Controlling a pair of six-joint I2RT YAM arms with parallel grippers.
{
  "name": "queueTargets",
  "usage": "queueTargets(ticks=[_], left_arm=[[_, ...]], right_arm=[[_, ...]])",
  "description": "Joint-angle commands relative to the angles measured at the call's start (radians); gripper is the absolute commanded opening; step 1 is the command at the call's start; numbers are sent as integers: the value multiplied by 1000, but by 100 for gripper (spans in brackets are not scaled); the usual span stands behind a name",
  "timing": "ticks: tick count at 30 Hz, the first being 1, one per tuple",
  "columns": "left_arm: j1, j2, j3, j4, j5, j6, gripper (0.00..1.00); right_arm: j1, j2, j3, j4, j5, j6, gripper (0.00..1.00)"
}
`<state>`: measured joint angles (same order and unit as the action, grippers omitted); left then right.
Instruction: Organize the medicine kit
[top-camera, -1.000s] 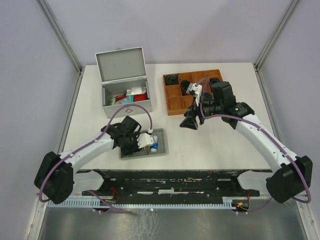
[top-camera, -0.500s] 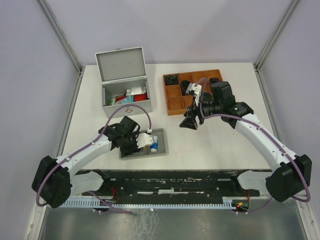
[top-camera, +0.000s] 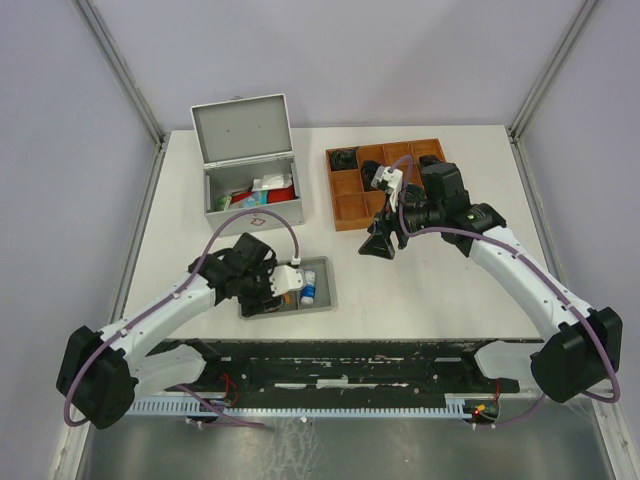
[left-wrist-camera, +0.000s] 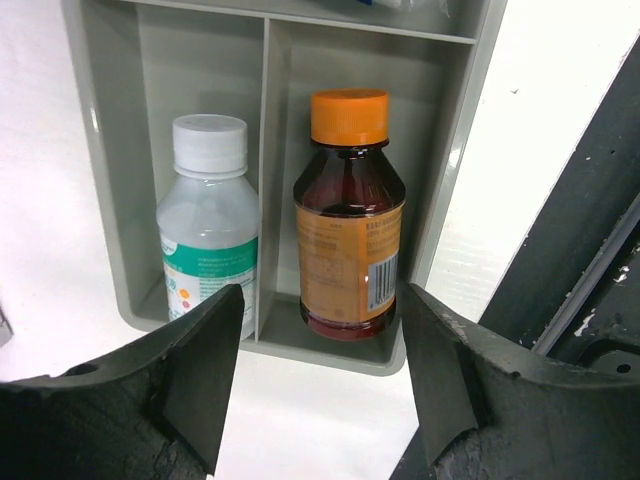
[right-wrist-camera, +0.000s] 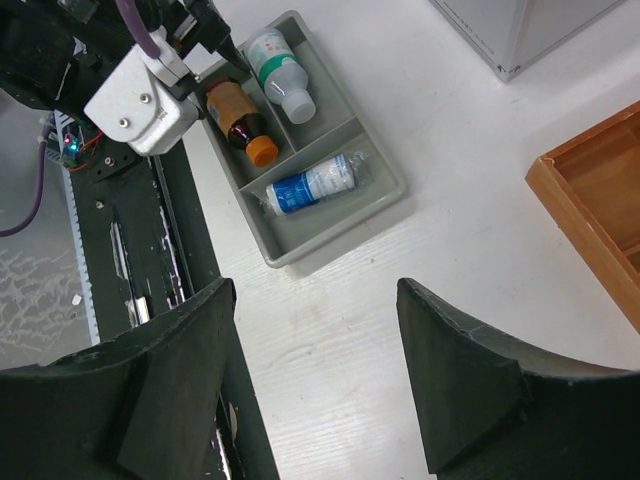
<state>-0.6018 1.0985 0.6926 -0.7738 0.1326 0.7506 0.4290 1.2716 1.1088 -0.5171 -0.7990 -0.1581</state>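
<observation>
The medicine kit (top-camera: 252, 208) is a silver-grey metal case at the back left, lid (top-camera: 243, 128) standing open, with packets and a red pouch (top-camera: 278, 191) inside. In front of it lies a grey divided tray (top-camera: 322, 298). In the left wrist view the tray (left-wrist-camera: 110, 200) holds a clear white-capped bottle (left-wrist-camera: 208, 225) and an amber orange-capped bottle (left-wrist-camera: 348, 235), side by side in separate slots. My left gripper (left-wrist-camera: 320, 400) is open and empty just off the tray's near end, in line with the amber bottle. My right gripper (right-wrist-camera: 315, 390) is open and empty above bare table right of the tray (right-wrist-camera: 385, 190).
A brown wooden compartment tray (top-camera: 352, 208) stands at the back right under the right arm, with black items in a rear cell (top-camera: 343, 158). A blue-and-white roll (right-wrist-camera: 310, 182) lies in the grey tray's long slot. A black rail (top-camera: 340, 365) runs along the near table edge.
My left arm's elbow and base link have swung a little to the left; its gripper stays at the grey tray's near end. The right arm has not moved.
</observation>
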Motion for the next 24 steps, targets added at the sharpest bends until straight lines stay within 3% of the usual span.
queueTargets(ticks=[1,8,12,24], left_arm=[[0,-63,52,0,-2,-16,73],[16,-139,90,69,-62,-151,84],[60,-160,96,158,-125,-255,91],[371,-19,264,341,-79,-435,94]], right_arm=[[-4,3,23,43,23,13,74],[0,30,7,90,77,71,73],[36,72,-12,141,225,148,73],[259,343,28,155,535,285,71]])
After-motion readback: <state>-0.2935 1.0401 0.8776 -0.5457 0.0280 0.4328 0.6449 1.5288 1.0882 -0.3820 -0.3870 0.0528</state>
